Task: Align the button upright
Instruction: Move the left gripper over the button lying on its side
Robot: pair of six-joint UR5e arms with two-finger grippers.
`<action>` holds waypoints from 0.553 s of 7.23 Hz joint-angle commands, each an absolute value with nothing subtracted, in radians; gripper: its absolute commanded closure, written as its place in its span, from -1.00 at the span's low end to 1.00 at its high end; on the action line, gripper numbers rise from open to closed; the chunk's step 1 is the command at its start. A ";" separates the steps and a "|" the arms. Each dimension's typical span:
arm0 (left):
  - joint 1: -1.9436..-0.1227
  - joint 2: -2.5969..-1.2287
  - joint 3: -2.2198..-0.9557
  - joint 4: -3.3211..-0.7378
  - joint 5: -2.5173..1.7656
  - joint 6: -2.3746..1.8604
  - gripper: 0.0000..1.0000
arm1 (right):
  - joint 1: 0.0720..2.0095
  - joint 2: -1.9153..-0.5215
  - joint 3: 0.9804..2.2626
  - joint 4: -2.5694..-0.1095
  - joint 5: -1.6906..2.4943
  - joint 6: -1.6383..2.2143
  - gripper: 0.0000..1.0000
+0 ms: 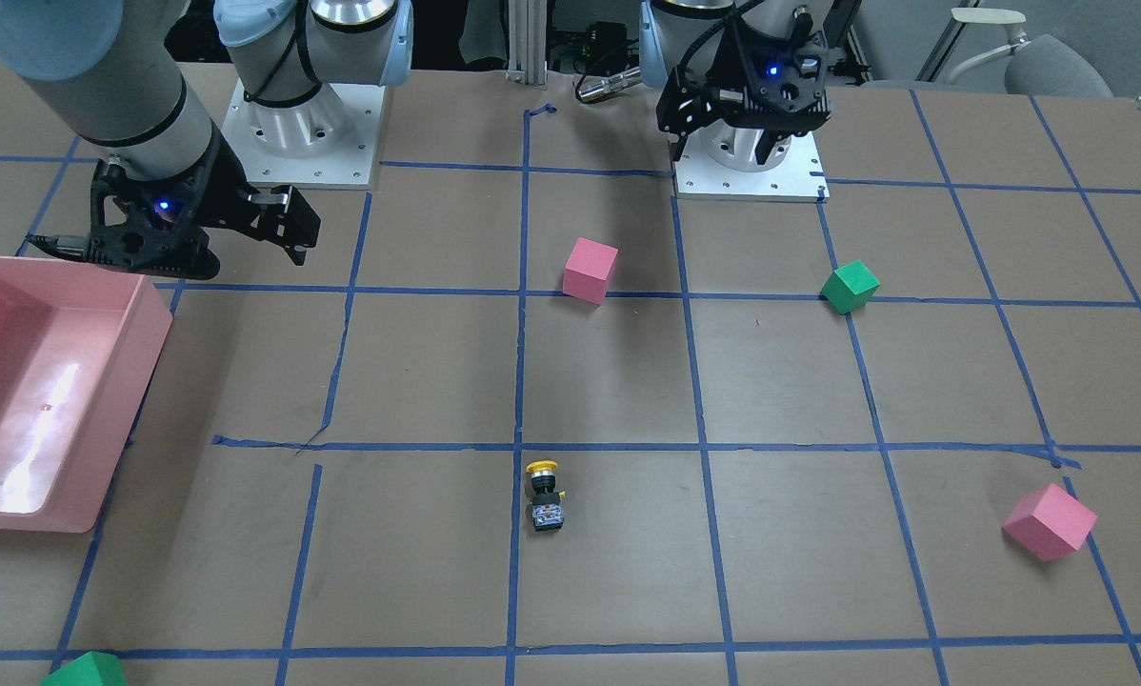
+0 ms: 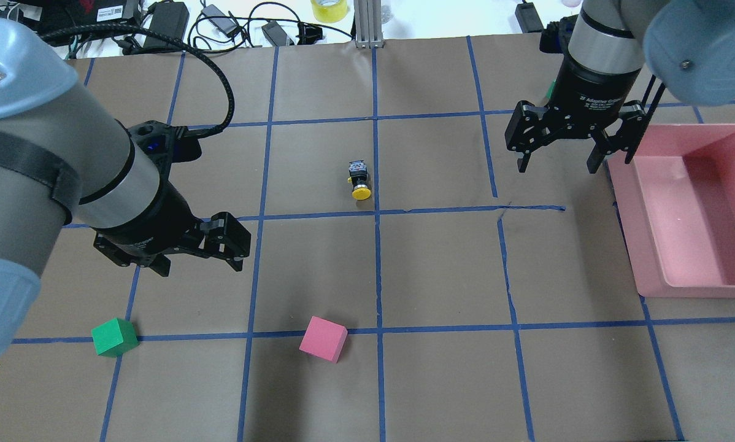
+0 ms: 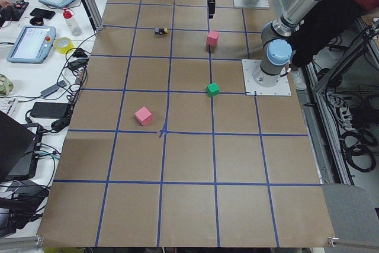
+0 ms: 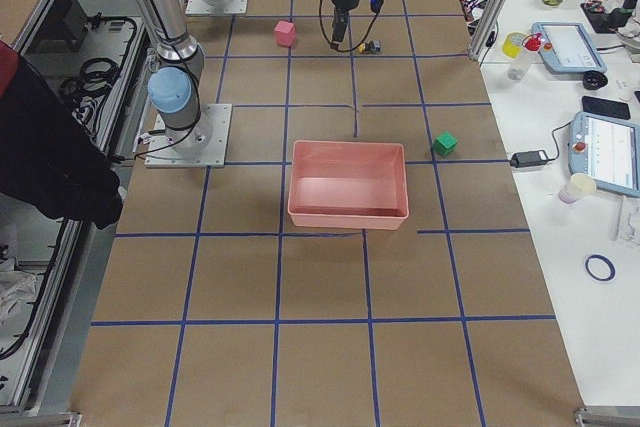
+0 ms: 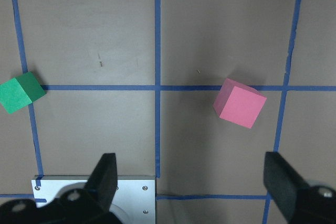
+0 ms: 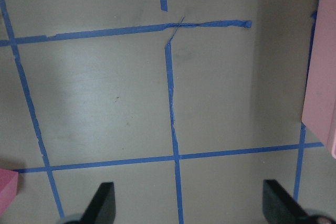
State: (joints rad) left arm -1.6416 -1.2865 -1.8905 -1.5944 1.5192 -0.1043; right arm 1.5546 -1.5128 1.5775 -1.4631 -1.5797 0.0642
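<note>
Yellow-capped button point(image 2: 359, 180) lies flat toward the bench's far edge; left jaws and right jaws hang wide open, empty, and either should pinch its black body crosswise.

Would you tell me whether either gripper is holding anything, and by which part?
Nothing is held: the left gripper and right gripper are open and empty; the button lies apart from both.

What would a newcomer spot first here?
Probably the big pink bin on the robot's right, the largest patch of colour. Next come the left gripper and the right gripper, both open and empty above the table. Between them, near the table's middle, the small yellow-capped button lies on its side.
</note>
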 commanded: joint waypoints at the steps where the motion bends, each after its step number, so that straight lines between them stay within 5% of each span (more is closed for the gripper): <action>1: -1.649 -1.290 -1.977 -1.444 1.476 -0.124 -1.00 | 1.554 -1.511 1.578 -1.465 -1.577 0.064 -1.00; 4: -1.793 -1.353 -2.109 -1.078 1.505 -0.281 -1.00 | 1.554 -1.511 1.580 -1.479 -1.592 0.064 -1.00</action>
State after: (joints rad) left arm -1.7346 -1.3173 -2.0495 -1.2409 1.4892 -0.1996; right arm 1.5539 -1.5110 1.5789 -1.4694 -1.5815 0.0648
